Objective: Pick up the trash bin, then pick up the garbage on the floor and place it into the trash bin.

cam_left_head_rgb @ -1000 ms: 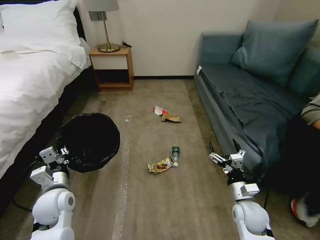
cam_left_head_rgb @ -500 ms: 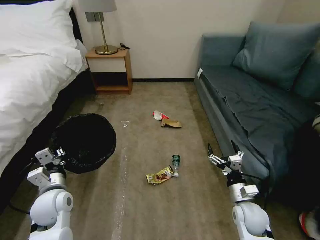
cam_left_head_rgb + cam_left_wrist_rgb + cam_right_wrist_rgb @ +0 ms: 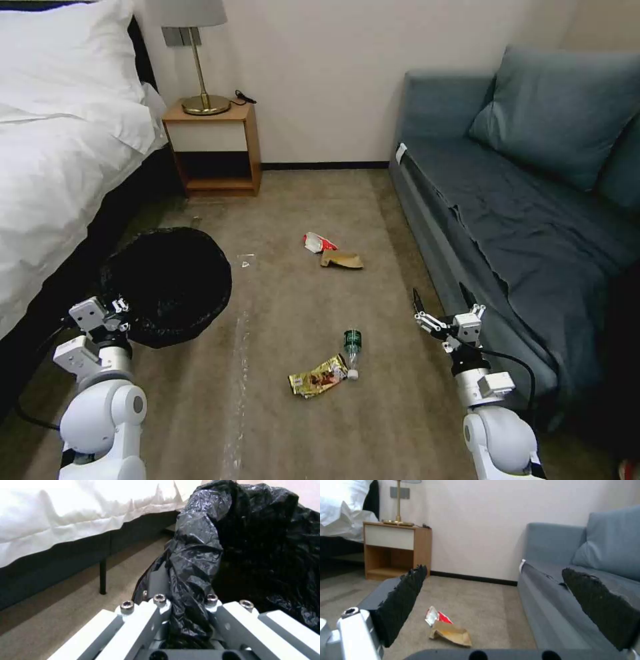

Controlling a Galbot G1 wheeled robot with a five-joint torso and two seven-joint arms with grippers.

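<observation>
the left gripper (image 3: 119,312) is clenched on the near rim of the trash bin (image 3: 167,283), and the left wrist view shows a fold of the black bag liner (image 3: 193,562) pinched between its jaws; the bin sits low at the robot's left, beside the bed (image 3: 60,173). the right gripper (image 3: 443,308) hangs in the air next to the sofa (image 3: 507,220), jaws spread wide and holding nothing. the garbage is 4 pieces on the carpet between the arms: the bottle (image 3: 351,348) and the gold wrapper (image 3: 317,377) lie touching, ahead of the robot and off to the left of the right gripper, and the bottle's long axis runs roughly toward and away from the robot, cap end nearer. the red-and-white wrapper (image 3: 316,241) and the tan paper scrap (image 3: 342,260) lie farther on, touching each other, and the right wrist view looks straight at them (image 3: 450,630) between its pads. the free right arm looks better placed for the bottle pair, which it would have to reach down and inward for. against the picture 1 second ago, the whole scene has shifted: the litter sits lower and the nightstand (image 3: 213,147) farther left, which reads as the robot itself moving, since both grippers keep about the same pose.
</observation>
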